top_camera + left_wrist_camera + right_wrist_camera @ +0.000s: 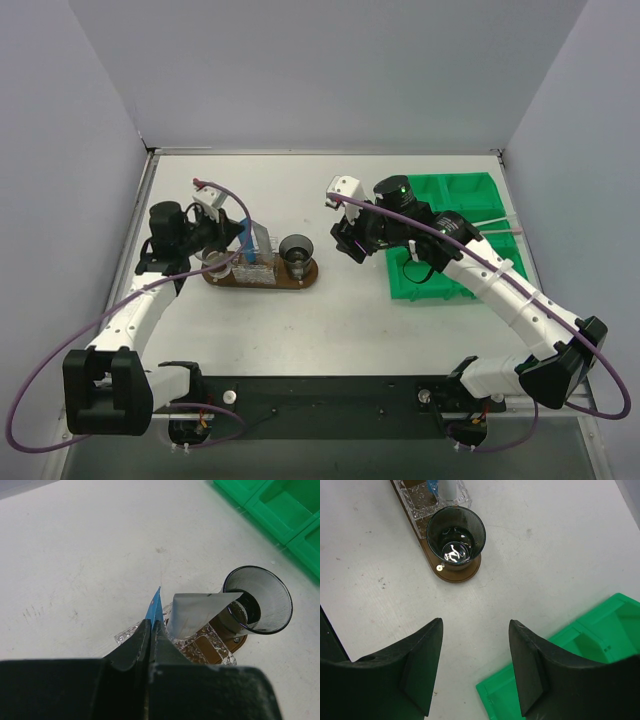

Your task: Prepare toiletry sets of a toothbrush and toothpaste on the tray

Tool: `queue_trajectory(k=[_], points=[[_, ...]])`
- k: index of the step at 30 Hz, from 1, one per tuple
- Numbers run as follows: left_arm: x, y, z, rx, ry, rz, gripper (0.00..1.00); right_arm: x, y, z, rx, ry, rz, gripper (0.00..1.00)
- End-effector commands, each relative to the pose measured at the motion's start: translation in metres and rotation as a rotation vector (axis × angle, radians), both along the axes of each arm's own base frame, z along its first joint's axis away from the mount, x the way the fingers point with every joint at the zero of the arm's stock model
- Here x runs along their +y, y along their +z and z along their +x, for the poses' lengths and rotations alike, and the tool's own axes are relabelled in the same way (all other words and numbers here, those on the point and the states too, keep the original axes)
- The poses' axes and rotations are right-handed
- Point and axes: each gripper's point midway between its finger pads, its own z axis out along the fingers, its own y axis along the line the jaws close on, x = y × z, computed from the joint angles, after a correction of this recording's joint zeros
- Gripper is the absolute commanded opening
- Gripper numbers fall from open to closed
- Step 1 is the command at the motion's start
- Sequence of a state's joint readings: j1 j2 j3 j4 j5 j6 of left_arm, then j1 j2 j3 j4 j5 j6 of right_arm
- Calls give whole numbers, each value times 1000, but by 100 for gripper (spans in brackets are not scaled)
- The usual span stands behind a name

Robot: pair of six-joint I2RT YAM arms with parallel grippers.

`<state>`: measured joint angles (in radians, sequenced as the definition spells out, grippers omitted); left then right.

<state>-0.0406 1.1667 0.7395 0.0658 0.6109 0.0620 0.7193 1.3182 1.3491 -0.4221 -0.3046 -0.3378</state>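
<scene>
The dark brown oval tray (306, 280) lies left of centre. A clear holder (258, 268) on it has toothpaste tubes standing upright. My left gripper (151, 625) is shut on the thin top edge of a blue toothpaste tube (156, 604); a second, grey-white tube (195, 612) stands just to its right. Thin pale toothbrushes (497, 229) lie across the green bin. My right gripper (475, 625) hangs open and holds nothing, above the table between the tray (465, 575) and the bin.
A dark glass cup (296, 252) stands on the tray's right end, and a clear cup (215, 263) on its left end. The green sectioned bin (455, 190) sits at the right. Grey walls close in the table's back and sides.
</scene>
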Motion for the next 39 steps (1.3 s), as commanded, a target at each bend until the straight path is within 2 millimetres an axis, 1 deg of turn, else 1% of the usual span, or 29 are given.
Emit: queue_trajectory(k=[1, 8, 15, 16, 19, 20, 22, 23, 26, 27, 29, 30, 32, 35, 37, 39], points=[[-6, 14, 6, -85, -42, -1, 0, 4, -1, 2, -2, 14, 15, 50], [-8, 4, 3, -82, -63, 4, 0, 4, -2, 3, 0, 13, 13, 50], [-10, 2, 2, -84, -76, 8, 0, 4, -2, 3, 0, 13, 11, 50], [-9, 3, 2, -88, -77, 11, 2, 4, -2, 3, 1, 14, 12, 50], [-9, 3, 1, -92, -78, 19, 9, 4, -2, 3, -1, 14, 10, 50], [-8, 2, 2, -92, -75, 21, 14, 4, -2, 4, -1, 13, 10, 50], [-7, 1, 1, -89, -73, 24, 19, 4, -2, 3, -1, 13, 12, 50], [-8, 1, 1, -86, -75, 24, 26, 4, -2, 3, 0, 12, 11, 50], [-7, 2, 2, -90, -72, 29, 32, 4, -3, 4, 1, 12, 10, 50], [-7, 5, 3, -96, -70, 29, 37, 4, -2, 3, 1, 12, 12, 50], [-7, 6, 3, -99, -68, 31, 41, 4, -3, 3, 1, 13, 10, 50], [-6, 7, 4, -100, -63, 33, 45, 4, -3, 3, 1, 12, 12, 50], [-5, 9, 5, -105, -58, 37, 48, 3, -2, 3, -2, 11, 11, 50], [-3, 14, 6, -114, -47, 42, 57, 0, -3, 5, -9, -6, 1, 50], [0, 20, 7, -126, -30, 50, 64, -7, 0, 12, -31, -51, -14, 50], [2, 31, 6, -146, -25, 59, 66, -14, -1, 18, -41, -86, -29, 50]])
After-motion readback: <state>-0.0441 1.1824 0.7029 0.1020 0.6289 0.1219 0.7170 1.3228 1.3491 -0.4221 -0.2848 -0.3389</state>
